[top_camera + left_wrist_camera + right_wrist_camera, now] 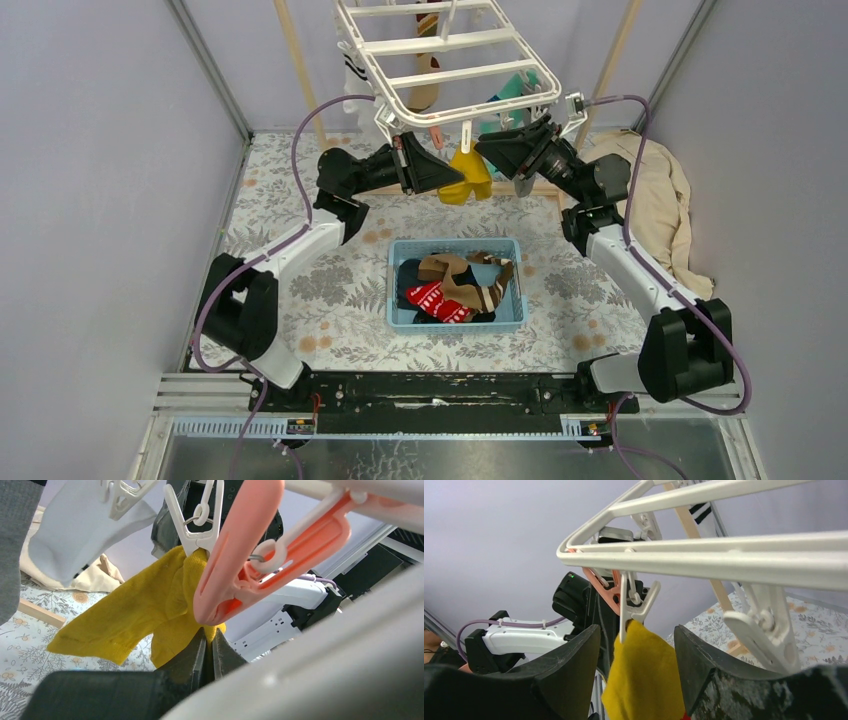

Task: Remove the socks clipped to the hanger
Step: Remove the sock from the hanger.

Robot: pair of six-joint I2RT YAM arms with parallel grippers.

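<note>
The white hanger (450,45) hangs at the top centre, with several socks clipped to it. A yellow sock (468,180) dangles from a white clip (634,605) at its near edge. My left gripper (456,182) is shut on the yellow sock (150,605), pinching the fabric between its fingertips (200,640) below the white clip. My right gripper (636,645) is open, its fingers standing either side of the yellow sock (644,680) below the white clip without touching it. A white sock (80,530) hangs further back.
A blue basket (455,245) on the floral table holds several removed socks. A beige cloth (655,200) lies at the right. Pale wooden poles (300,70) rise behind the hanger. A teal sock (510,90) and a tan sock (425,90) hang under the frame.
</note>
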